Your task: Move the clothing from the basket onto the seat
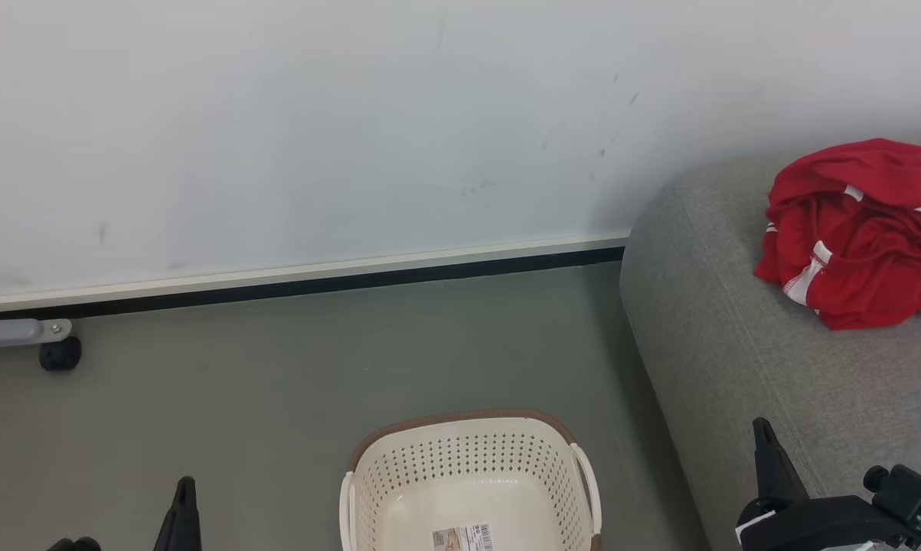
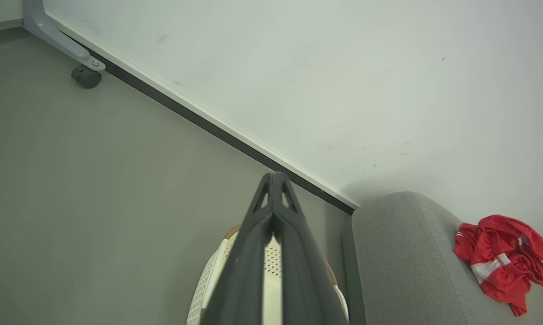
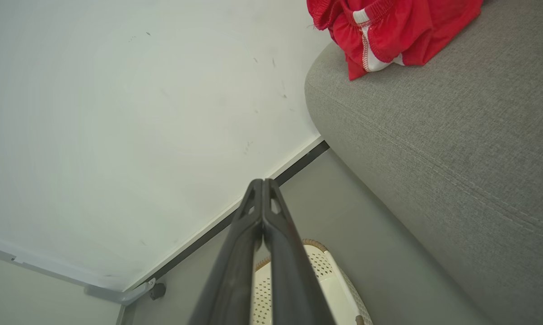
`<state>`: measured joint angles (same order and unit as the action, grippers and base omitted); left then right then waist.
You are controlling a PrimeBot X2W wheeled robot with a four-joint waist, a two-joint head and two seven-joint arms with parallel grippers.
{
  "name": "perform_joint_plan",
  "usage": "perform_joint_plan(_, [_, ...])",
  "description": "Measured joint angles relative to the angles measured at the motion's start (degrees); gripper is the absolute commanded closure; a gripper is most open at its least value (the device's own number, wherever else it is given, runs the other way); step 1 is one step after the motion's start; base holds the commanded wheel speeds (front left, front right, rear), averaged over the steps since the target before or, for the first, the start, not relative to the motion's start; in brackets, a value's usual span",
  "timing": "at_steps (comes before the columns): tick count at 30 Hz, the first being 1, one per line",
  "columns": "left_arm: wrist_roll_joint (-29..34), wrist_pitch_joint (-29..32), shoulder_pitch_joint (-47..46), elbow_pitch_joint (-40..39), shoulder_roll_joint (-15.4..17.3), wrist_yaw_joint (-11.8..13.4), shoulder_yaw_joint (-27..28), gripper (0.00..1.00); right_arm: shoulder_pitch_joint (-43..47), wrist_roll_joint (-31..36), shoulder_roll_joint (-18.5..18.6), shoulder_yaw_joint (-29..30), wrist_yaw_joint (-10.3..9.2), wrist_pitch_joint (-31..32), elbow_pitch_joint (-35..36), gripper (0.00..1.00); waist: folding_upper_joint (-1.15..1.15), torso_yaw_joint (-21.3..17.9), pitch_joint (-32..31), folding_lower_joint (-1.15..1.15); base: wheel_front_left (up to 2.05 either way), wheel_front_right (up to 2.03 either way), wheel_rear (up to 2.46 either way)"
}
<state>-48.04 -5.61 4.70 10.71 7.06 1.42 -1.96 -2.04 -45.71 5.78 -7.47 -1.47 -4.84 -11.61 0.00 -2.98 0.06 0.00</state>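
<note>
The red clothing (image 1: 862, 233) with white trim lies bunched on the grey seat (image 1: 736, 337) at the right; it also shows in the left wrist view (image 2: 503, 259) and right wrist view (image 3: 388, 31). The cream basket (image 1: 471, 478) stands on the floor at the bottom centre with only a paper label (image 1: 464, 538) on its floor. My left gripper (image 1: 186, 490) rises at the lower left, shut with nothing in it (image 2: 276, 180). My right gripper (image 1: 762, 432) stands at the lower right in front of the seat, shut and holding nothing (image 3: 262, 185).
A white wall (image 1: 353, 130) with a dark baseboard runs behind the grey floor (image 1: 276, 383). A grey metal leg with a black caster (image 1: 60, 353) stands at the left by the wall.
</note>
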Motion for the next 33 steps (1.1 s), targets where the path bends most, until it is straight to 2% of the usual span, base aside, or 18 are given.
perform_joint_plan(33, [-23.9,6.6,-4.8,3.4,-2.4,-4.5,3.9,1.0,-1.5,-25.1,-1.8,8.3,4.52,6.4,-3.2,1.0,0.0,1.6,0.0,0.0,0.0,0.0,0.0])
